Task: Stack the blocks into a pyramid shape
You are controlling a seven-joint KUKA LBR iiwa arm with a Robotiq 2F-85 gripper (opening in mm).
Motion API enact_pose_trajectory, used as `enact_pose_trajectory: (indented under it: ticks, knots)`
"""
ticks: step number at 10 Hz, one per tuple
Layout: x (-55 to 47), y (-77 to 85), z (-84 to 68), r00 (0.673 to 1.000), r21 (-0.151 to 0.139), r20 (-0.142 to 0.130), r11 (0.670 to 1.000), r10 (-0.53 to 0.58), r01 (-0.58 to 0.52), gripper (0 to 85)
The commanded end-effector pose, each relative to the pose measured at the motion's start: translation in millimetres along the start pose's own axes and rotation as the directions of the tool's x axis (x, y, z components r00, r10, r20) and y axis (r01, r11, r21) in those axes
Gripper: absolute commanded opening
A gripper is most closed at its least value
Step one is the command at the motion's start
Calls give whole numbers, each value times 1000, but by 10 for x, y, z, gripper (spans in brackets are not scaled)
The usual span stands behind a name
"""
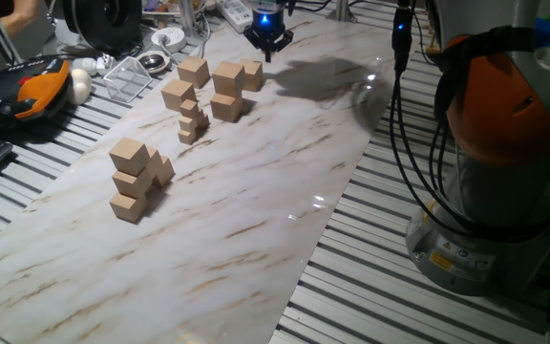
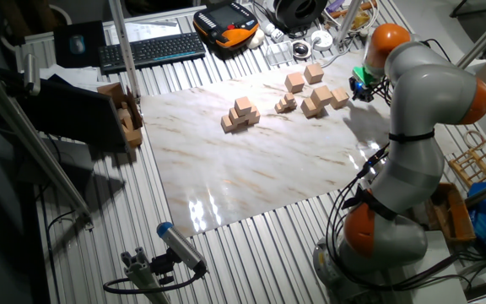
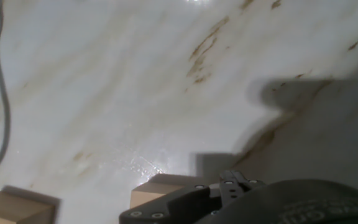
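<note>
Item, left of the marble-patterned board (image 1: 256, 220): a stepped pile of tan wooden cubes (image 1: 134, 182), wider low down and narrowing to one cube on top, reading as a pyramid already formed. Item, centre: a small pile of much smaller tan cubes (image 1: 192, 119), not part of the job. Item, further right and towards the far end: loose large blocks (image 1: 229, 88), among them one cube resting on another with a third just beside it, and two more (image 1: 185, 84) standing nearby to their left. Item, far end: the gripper (image 1: 268, 40), hovering just beyond the loose group and holding nothing visible; its fingers are shut, though the hand view shows a block (image 3: 160, 190) directly below the fingertip edge. Step judged in hand: none, the gripper stands still beside the loose blocks. Next move calls for descent squarely over one cube without nudging its neighbour. Containers: a clear plastic tray (image 1: 130, 78) off the board at far left; contents not legible.
</note>
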State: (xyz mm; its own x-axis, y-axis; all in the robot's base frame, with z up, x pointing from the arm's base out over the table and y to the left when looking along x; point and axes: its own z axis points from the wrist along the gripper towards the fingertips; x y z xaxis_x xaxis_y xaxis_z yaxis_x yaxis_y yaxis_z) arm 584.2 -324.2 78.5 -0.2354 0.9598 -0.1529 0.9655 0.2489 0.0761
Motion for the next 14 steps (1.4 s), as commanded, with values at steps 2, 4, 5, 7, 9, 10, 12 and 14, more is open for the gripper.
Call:
enact_pose_trajectory:
  ticks: [2,4,5,7,9,10,12,14]
  knots:
    - [4,15,17,1000,-14,14,1000,0,0,0]
    - [8,33,26,1000,-20,23,1000,-2,3,0]
    - [10,37,26,1000,-19,24,1000,-4,5,0]
    - [13,44,33,1000,-23,28,1000,-1,2,0]
    - [17,54,37,1000,-26,24,1000,8,-8,0]
    - [20,58,40,1000,-27,21,1000,12,-11,0]
    - [26,67,43,1000,-34,11,999,22,-22,0]
    - [29,74,45,1000,-36,7,999,27,-27,0]
